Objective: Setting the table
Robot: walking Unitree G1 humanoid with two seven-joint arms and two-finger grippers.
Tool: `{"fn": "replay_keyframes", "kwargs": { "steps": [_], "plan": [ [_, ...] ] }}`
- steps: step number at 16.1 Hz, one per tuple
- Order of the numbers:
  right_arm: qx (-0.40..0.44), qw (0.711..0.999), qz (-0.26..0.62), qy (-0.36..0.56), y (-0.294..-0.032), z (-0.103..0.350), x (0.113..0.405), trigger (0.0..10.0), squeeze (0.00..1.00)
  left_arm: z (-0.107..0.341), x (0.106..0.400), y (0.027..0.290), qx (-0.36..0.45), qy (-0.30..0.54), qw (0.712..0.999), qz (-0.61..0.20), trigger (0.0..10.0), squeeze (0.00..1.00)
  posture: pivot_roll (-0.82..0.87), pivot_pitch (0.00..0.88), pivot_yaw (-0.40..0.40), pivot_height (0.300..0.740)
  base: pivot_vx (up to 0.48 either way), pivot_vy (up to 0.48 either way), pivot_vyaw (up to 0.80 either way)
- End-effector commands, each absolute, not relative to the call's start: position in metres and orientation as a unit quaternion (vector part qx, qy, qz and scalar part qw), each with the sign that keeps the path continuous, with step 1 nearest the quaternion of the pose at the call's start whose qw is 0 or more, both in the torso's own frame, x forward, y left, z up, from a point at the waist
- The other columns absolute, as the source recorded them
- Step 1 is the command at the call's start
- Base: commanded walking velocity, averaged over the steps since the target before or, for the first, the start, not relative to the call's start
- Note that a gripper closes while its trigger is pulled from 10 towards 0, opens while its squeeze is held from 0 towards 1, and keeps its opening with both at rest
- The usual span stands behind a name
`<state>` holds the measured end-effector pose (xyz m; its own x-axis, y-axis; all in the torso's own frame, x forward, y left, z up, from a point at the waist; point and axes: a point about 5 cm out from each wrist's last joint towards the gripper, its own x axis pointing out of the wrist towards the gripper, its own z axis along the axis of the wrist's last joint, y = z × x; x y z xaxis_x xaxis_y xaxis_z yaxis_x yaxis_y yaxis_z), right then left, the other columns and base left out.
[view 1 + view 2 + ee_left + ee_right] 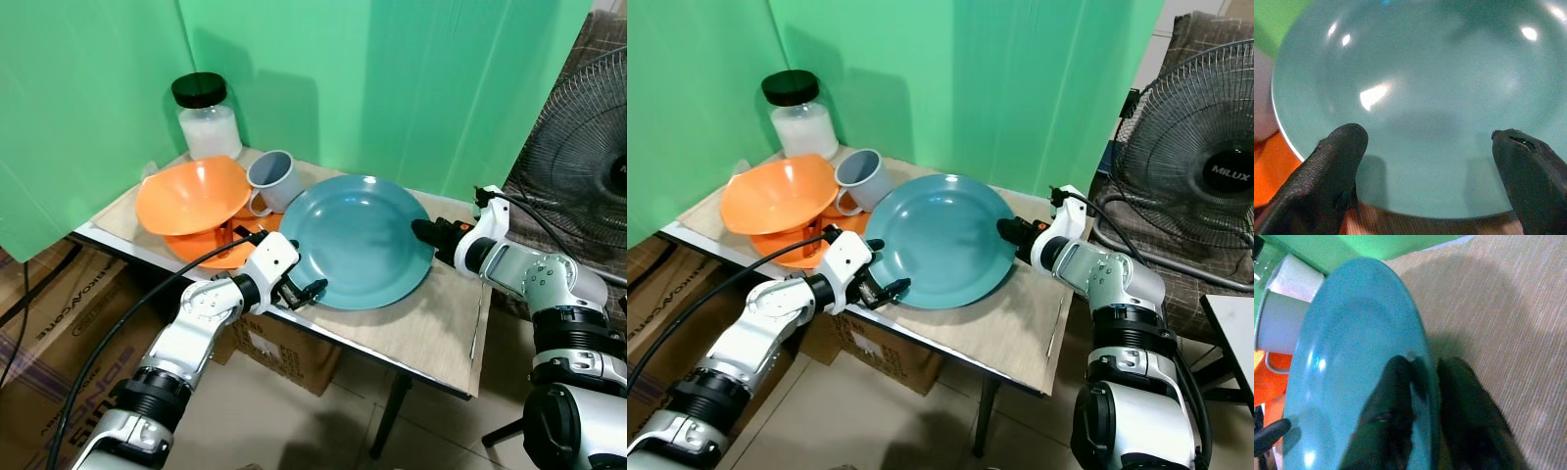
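Right gripper (1422, 396): clenched on the rim of the teal plate (362, 235), one finger over the upper face and one under the edge, at the plate's 3 o'clock in the head views; the pinch appears meant to carry or steady the plate by its lip. Left gripper (299, 291): spread wide, holding nothing, its fingers (1334, 161) flanking the plate's near edge at about 7 o'clock, close to the rim; contact cannot be told. Judged a supporting station, ready to take the opposite side. Teal plate: at the middle of the wooden table (431, 338), near rim by the front edge, its left part crowding the other ware. Grey mug (274, 181): tilted, at the plate's 10 o'clock, just beside it. Orange bowl (191, 194): tipped upon an orange plate (211, 253), at 9 o'clock. Glass jar (208, 119), black lid, white contents: at the back corner, against the green backdrop (392, 78). Stacked ware suggests settings not yet laid out. Electric fan (1200, 181): off the table, beyond the right arm.
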<state>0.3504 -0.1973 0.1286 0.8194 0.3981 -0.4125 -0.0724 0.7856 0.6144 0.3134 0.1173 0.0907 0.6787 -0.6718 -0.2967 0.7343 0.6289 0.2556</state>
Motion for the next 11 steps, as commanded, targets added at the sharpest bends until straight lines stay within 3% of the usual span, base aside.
{"fn": "replay_keyframes", "kwargs": {
  "steps": [1,4,5,6,7,8,11],
  "plan": [
    [0.294,0.907,0.131,0.270,-0.1962,0.1317,0.3514,10.0,1.00,0.0773,0.3111,0.1204,0.193,0.120,0.894,-0.386,10.0,0.00,-0.13,0.000,0.062,0.740,0.000,0.000,0.00],
    [0.292,0.906,0.140,0.272,-0.1953,0.1337,0.3506,10.0,1.00,0.0775,0.3136,0.1202,0.194,0.117,0.895,-0.383,10.0,0.00,-0.13,0.000,0.062,0.740,0.000,0.000,0.00],
    [0.290,0.906,0.143,0.273,-0.1947,0.1339,0.3502,10.0,0.44,0.0773,0.3145,0.1204,0.195,0.116,0.896,-0.382,10.0,0.00,-0.13,0.000,0.062,0.740,0.000,0.000,0.00],
    [0.285,0.907,0.152,0.272,-0.1928,0.1348,0.3497,6.1,0.00,0.0785,0.3163,0.1213,0.196,0.112,0.897,-0.380,10.0,0.00,-0.13,0.000,0.060,0.740,0.000,0.000,0.00],
    [0.279,0.908,0.155,0.272,-0.1918,0.1351,0.3496,2.3,0.00,0.0800,0.3177,0.1221,0.196,0.109,0.898,-0.378,10.0,0.00,-0.13,0.000,0.059,0.740,0.000,0.000,0.00],
    [0.274,0.909,0.156,0.271,-0.1918,0.1350,0.3497,0.0,0.00,0.0806,0.3181,0.1222,0.197,0.107,0.899,-0.377,10.0,0.00,-0.13,0.000,0.059,0.740,0.000,0.000,0.00],
    [0.252,0.916,0.154,0.272,-0.1924,0.1345,0.3501,0.0,0.00,0.0814,0.3191,0.1224,0.196,0.105,0.899,-0.378,10.0,0.00,-0.13,0.000,0.059,0.740,0.000,0.000,0.00]
  ]
}}
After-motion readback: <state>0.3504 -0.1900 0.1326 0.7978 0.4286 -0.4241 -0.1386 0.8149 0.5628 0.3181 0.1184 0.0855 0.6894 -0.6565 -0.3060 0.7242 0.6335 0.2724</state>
